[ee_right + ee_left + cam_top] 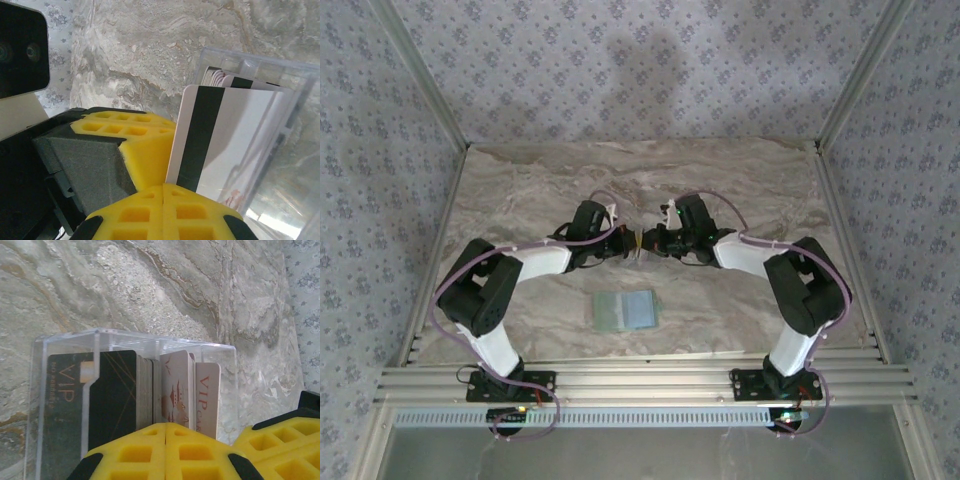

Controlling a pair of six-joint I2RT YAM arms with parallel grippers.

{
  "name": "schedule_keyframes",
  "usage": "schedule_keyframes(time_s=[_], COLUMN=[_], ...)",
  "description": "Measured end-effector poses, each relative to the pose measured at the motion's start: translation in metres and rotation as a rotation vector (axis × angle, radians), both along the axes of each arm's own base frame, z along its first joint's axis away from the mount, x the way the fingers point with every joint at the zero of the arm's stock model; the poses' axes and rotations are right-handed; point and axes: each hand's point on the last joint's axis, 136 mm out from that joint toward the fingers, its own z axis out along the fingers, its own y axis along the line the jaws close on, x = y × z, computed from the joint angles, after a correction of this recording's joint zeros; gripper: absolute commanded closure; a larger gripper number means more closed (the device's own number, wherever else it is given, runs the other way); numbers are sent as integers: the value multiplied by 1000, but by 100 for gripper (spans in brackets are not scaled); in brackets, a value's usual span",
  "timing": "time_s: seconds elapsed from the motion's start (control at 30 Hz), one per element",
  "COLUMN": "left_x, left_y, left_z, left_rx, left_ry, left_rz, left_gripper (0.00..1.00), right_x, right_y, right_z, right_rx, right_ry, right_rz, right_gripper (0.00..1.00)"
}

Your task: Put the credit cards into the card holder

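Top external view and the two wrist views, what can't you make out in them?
- Top external view: the small thing where the arms meet is too small to identify.
- Left wrist view: the clear box has its bottom hidden by the left pincer.
- Right wrist view: the striped card has its lower edge behind the right pincer, so the grip is unclear.

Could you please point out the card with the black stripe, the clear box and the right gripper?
Striped card (240, 150): right wrist view, on its white face beside the stripe.
Clear box (70, 343): left wrist view, on its upper wall.
Right gripper (164, 192): right wrist view, where its fingertips meet on the card.
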Motion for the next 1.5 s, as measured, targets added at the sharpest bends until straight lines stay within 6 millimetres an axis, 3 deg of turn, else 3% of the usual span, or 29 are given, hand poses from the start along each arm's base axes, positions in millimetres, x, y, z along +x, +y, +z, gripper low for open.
schedule_keyframes(time_s=[0.37, 0.63, 1.13, 1.5], left_x=[-4, -9, -8, -9], left_y=[-4, -12, -16, -16], left_z=[-1, -1, -2, -2], left_rx=[29, 59, 61, 60], left_ry=[-4, -6, -6, -5], left_rz=[-28, -52, -60, -62], left_gripper=[93, 93, 93, 92], right_x=[-3, -10, -9, -7], right_y=[-11, -30, -39, -38], right_z=[43, 20, -9, -8], right_rx=[12, -196, -462, -510], right_ry=[-117, -97, -128, -150], right_rz=[-26, -67, -64, -58], right_gripper=[100, 74, 71, 67])
